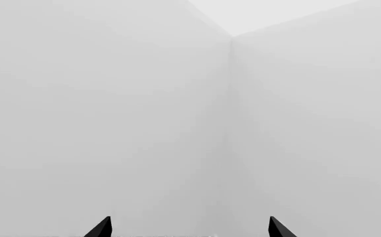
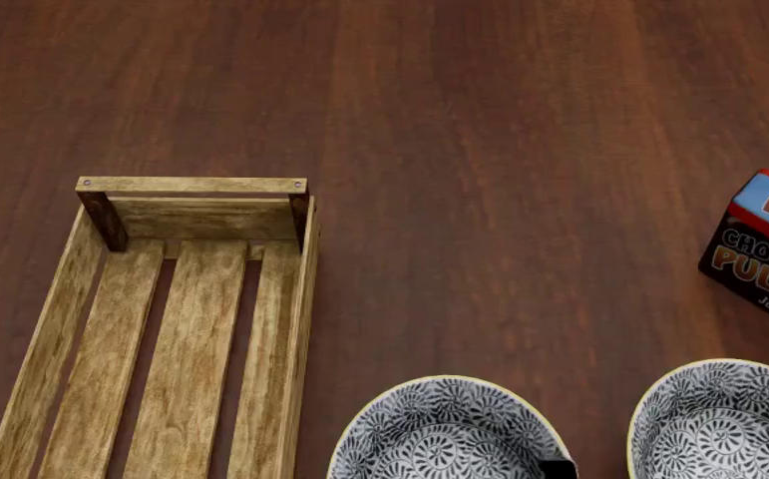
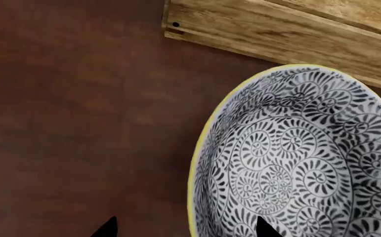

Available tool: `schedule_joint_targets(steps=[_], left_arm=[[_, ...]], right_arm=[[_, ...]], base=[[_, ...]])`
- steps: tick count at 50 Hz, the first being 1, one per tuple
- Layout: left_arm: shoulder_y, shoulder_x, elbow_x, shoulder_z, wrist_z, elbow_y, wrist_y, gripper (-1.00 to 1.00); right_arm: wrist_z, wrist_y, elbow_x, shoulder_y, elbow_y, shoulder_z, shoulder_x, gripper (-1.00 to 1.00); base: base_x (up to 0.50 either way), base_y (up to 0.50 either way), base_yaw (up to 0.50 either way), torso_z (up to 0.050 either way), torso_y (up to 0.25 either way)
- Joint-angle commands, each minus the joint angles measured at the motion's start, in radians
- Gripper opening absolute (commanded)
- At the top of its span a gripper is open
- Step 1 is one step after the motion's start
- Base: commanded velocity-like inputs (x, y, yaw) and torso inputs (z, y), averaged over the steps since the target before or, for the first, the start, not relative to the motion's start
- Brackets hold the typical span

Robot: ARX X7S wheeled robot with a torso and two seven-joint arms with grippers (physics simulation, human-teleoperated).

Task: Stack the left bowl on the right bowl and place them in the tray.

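Note:
Two white bowls with black swirl patterns and yellow rims sit at the near table edge: the left bowl point(image 2: 444, 434) and the right bowl point(image 2: 727, 424). The tray point(image 2: 98, 329), a long light-wood crate, lies empty to the left of them. My right gripper point(image 3: 185, 228) is open and straddles the left bowl's rim point(image 3: 200, 163), one fingertip over the table and one inside the bowl point(image 3: 296, 168). A black bit of it shows at that bowl's right rim in the head view point(image 2: 558, 468). My left gripper point(image 1: 190, 228) is open and empty, facing bare white walls.
A chocolate pudding box point(image 2: 766, 249) stands at the right edge, beyond the right bowl. The dark wood table point(image 2: 491, 150) stretches to the far side. The tray's corner plank point(image 3: 276, 29) lies close beside the left bowl.

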Motion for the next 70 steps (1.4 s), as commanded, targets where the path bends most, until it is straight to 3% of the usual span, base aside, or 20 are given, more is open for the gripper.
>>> schedule_joint_targets(steps=[1, 24, 55, 56, 70], left_arm=[[0.000, 0.016, 0.014, 0.017, 0.008, 0.000, 0.009, 1.00], [0.000, 0.026, 0.032, 0.039, 0.007, 0.000, 0.016, 1.00], [0.000, 0.039, 0.025, 0.025, 0.019, 0.000, 0.010, 1.00], [0.000, 0.039, 0.023, 0.023, 0.019, 0.000, 0.010, 1.00], [0.000, 0.034, 0.013, 0.009, 0.020, 0.000, 0.009, 1.00]], right_arm=[[0.012, -0.058, -0.043, -0.022, 0.041, -0.023, 0.017, 1.00], [0.011, 0.033, -0.124, 0.022, 0.136, -0.064, -0.170, 1.00], [0.041, -0.002, -0.146, 0.005, 0.196, -0.081, -0.196, 1.00], [0.042, 0.000, -0.143, 0.006, 0.196, -0.078, -0.197, -1.00], [0.042, 0.012, -0.129, 0.022, 0.162, -0.055, -0.183, -1.00]], base=[[0.00, 0.00, 0.00, 0.000, 0.000], [0.00, 0.00, 0.00, 0.000, 0.000], [0.00, 0.00, 0.00, 0.000, 0.000], [0.00, 0.00, 0.00, 0.000, 0.000], [0.00, 0.00, 0.00, 0.000, 0.000]])
